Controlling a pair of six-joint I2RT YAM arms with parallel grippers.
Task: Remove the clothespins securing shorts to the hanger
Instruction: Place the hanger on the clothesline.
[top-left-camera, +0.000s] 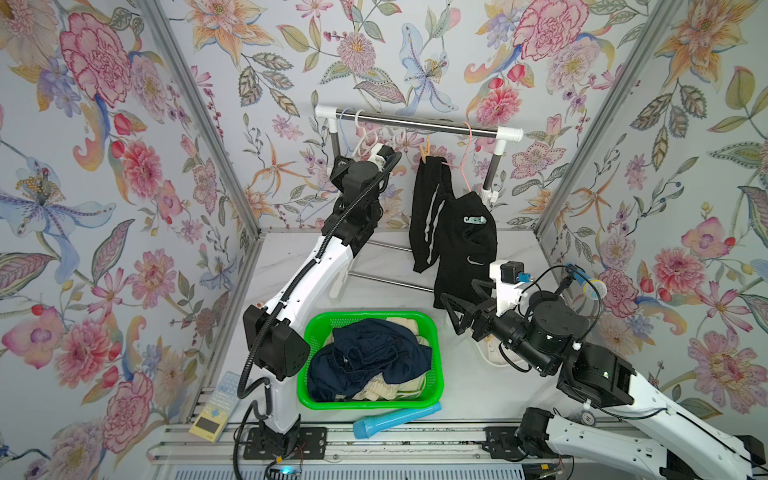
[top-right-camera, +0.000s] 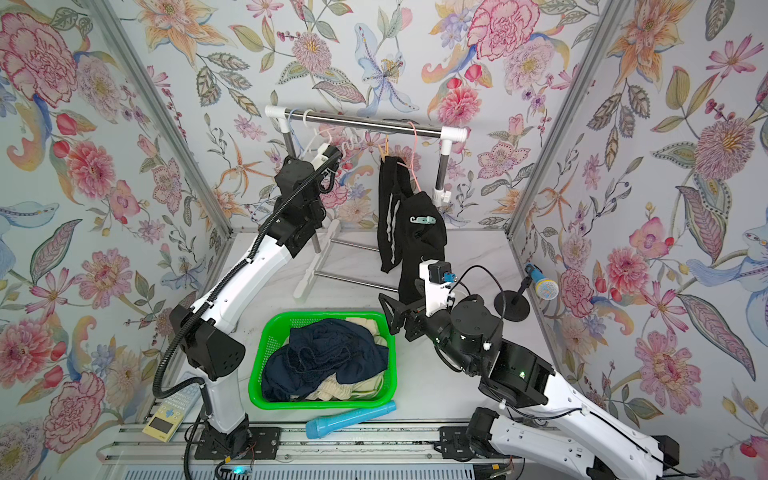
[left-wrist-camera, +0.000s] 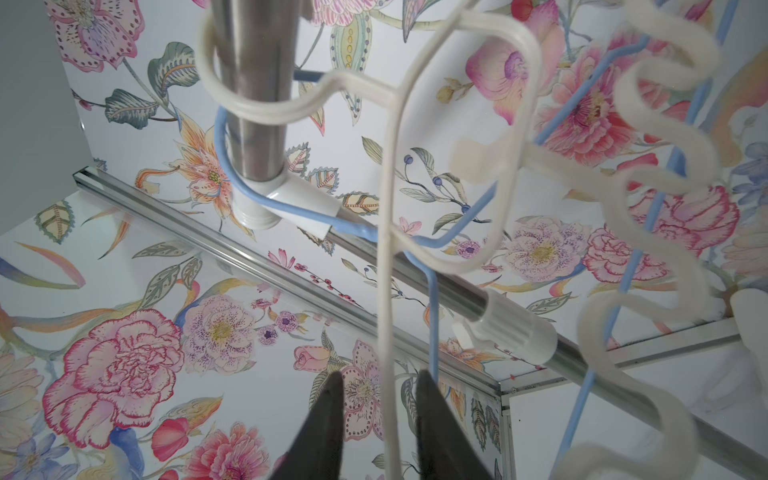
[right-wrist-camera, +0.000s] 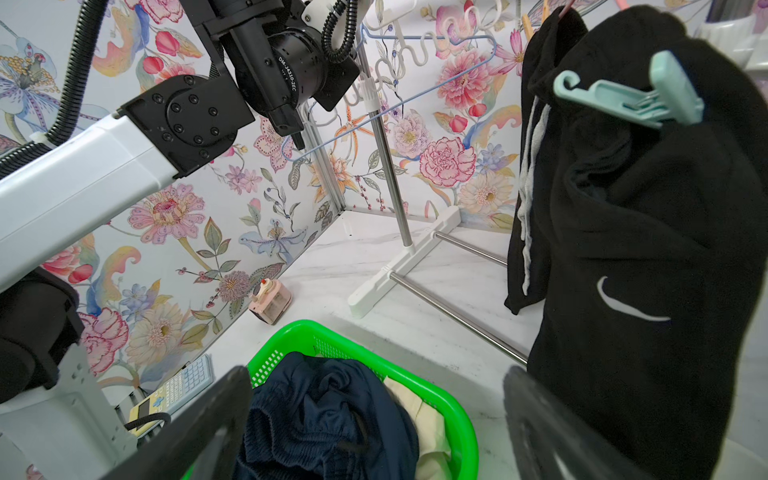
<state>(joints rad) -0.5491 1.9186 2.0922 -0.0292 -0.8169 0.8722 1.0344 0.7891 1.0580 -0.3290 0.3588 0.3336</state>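
We see the left gripper (left-wrist-camera: 379, 374), jaws apart, straddling a cream plastic hanger (left-wrist-camera: 384, 299) beside a blue wire hanger (left-wrist-camera: 432, 332) on the steel rail (top-left-camera: 415, 123). The right gripper (right-wrist-camera: 376, 374) gapes wide between the green plastic basket (right-wrist-camera: 461, 436) and the black striped shorts (top-left-camera: 457, 249). On these, the pale teal hooked clip (top-left-camera: 475, 219) lies level, hook toward the left arm (top-left-camera: 316, 266); the tan wooden clothespin (top-left-camera: 424, 152) stands upright at their top

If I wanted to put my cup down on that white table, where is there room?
Two bare patches of table: one between the green basket and the right arm, and the strip between the basket and the rack's lower rail. Crowded: the front edge with the blue tube, the calculator corner, and under the hanging black shorts.
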